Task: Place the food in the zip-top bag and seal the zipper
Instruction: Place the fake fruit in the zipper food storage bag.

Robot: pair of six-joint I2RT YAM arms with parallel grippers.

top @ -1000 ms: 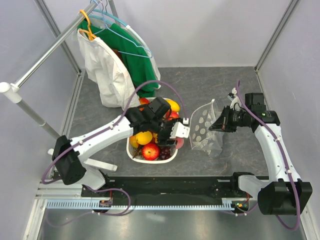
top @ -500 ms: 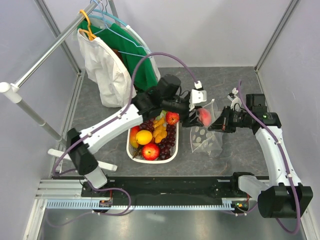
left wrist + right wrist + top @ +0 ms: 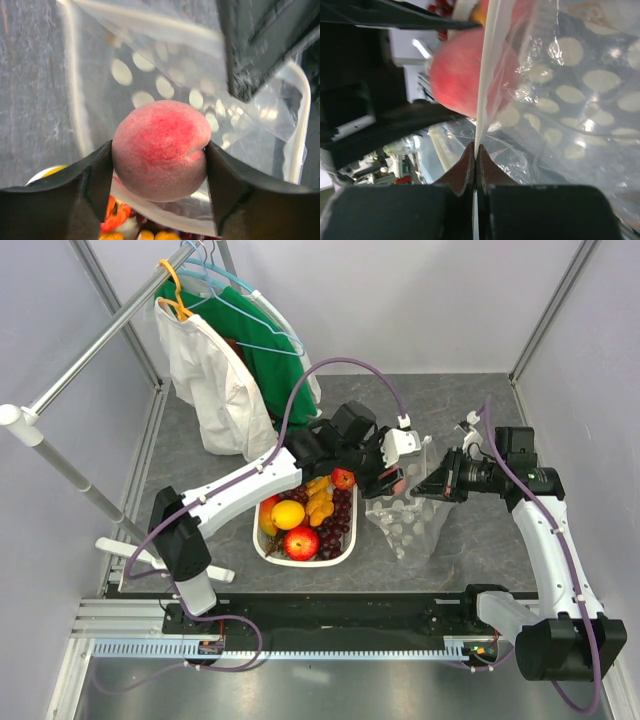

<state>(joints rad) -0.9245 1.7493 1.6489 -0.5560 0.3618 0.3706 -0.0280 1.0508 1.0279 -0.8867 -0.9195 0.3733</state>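
Observation:
My left gripper [image 3: 396, 480] is opening to let go of a red-pink peach [image 3: 160, 150] at the mouth of the clear dotted zip-top bag [image 3: 410, 520]. The right gripper [image 3: 475, 150] is shut on the bag's mouth edge, pinching the white zipper strip [image 3: 485, 75] and holding the bag up off the table. The peach [image 3: 455, 75] shows just left of that strip, with the left gripper's dark fingers [image 3: 395, 130] around it. More food lies in the white basket [image 3: 300, 559]: a red apple [image 3: 301, 541], an orange [image 3: 288, 514], dark grapes.
A clothes rail [image 3: 90, 350] with a white garment and a green garment [image 3: 270, 360] on hangers stands at the back left. Grey enclosure walls close the table on three sides. The basket sits just left of the bag.
The left arm has swung from over the basket to the right, carrying the peach to the bag's mouth. The right gripper kept its hold; the bag has shifted slightly.

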